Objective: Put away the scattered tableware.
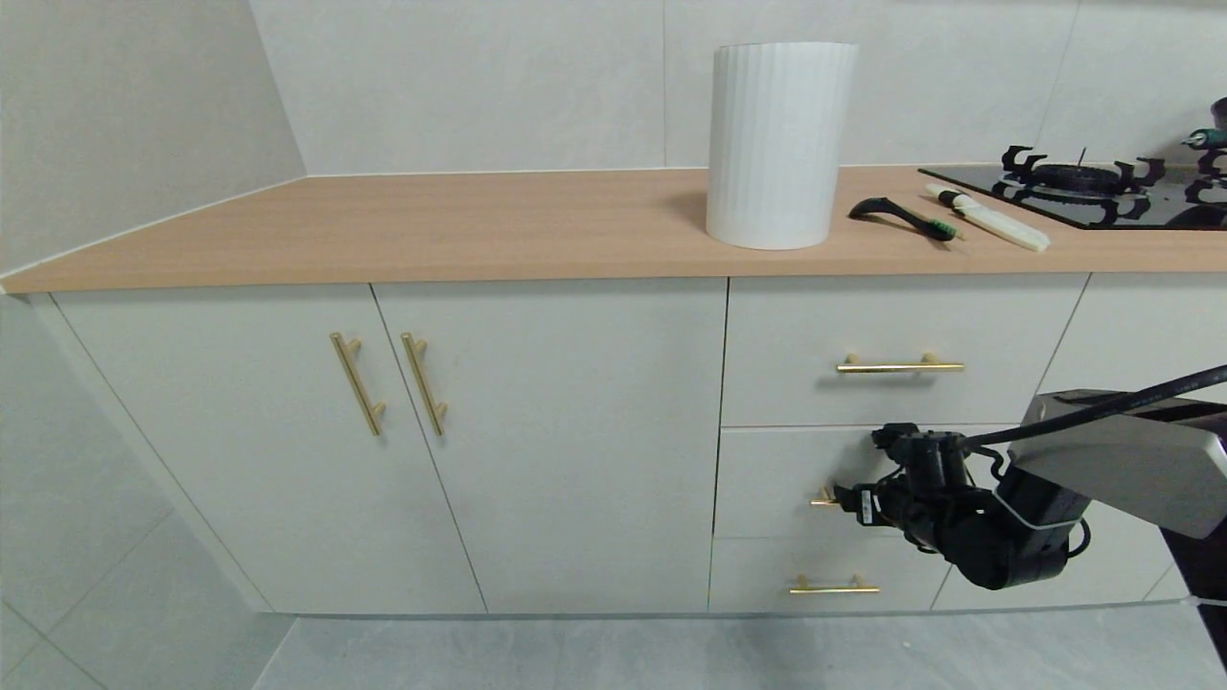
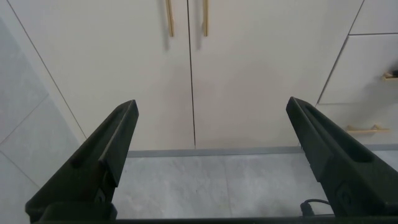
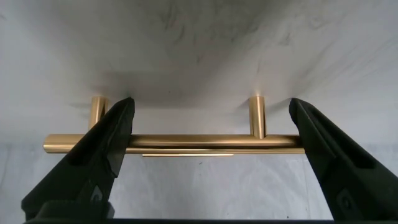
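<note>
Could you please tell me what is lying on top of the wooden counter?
A white ribbed cylinder, a black-handled tool and a cream utensil lie beside the hob. Anything directly behind the cylinder is hidden.

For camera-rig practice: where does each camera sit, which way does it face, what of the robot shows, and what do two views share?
Head view: on the head, facing forward and down at countertop and cabinets; right gripper shows.
Left wrist view: on the left wrist, facing cabinet doors and floor; left gripper shows, fingers open.
Right wrist view: on the right wrist, close to the drawer handle, between its open fingers.
Shared: head and right wrist views both show that handle.
</note>
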Tool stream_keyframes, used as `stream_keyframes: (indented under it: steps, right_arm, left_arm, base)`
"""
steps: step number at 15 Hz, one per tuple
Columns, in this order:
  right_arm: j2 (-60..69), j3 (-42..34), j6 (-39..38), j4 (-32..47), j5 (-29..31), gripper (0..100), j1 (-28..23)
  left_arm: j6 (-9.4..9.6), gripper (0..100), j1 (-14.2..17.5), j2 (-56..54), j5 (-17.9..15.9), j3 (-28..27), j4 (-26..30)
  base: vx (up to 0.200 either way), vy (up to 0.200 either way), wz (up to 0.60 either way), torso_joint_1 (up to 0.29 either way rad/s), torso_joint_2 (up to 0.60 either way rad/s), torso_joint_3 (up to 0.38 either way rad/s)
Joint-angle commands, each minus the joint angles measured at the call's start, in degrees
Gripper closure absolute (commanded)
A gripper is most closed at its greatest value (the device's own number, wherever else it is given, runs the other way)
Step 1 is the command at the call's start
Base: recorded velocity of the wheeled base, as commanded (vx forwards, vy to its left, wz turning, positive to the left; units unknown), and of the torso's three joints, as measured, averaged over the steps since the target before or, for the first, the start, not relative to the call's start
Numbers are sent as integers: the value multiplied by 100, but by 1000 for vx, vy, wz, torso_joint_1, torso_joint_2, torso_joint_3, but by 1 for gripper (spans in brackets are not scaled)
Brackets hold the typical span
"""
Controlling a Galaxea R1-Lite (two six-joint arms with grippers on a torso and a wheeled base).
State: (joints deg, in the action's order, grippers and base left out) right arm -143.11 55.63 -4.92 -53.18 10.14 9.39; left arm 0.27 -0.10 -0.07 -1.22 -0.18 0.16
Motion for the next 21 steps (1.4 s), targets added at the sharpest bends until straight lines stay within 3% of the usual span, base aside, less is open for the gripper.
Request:
stream_keyframes:
  steps: [1, 8, 11, 13, 18, 21]
  right_arm:
    - [55, -61, 0, 27, 5, 0, 2]
    - [1171, -790, 44, 686, -12, 0, 37]
    - [3245, -1107, 79, 2364, -162, 0, 371]
    - [4159, -1107, 71, 2857, -188, 0, 547]
    - [4159, -1089, 53, 2883, -153, 0, 687]
    - [3034, -1054, 0, 1784, -65, 0, 643]
  left_arm:
    - [0, 0, 1, 7, -1, 1, 2]
    - [0, 0, 1, 7, -1, 1, 2]
    - [0, 0, 1, 7, -1, 1, 2]
    - [0, 0, 1, 7, -1, 1, 2]
    - [0, 0, 1, 7, -1, 1, 2]
    - [0, 0, 1, 7, -1, 1, 2]
  base:
    - [0, 0, 0, 0, 0, 0]
    - [0, 0, 0, 0, 0, 0]
    - [0, 0, 0, 0, 0, 0]
    - [0, 0, 0, 0, 0, 0]
    - [0, 0, 0, 0, 0, 0]
    - [0, 0, 0, 0, 0, 0]
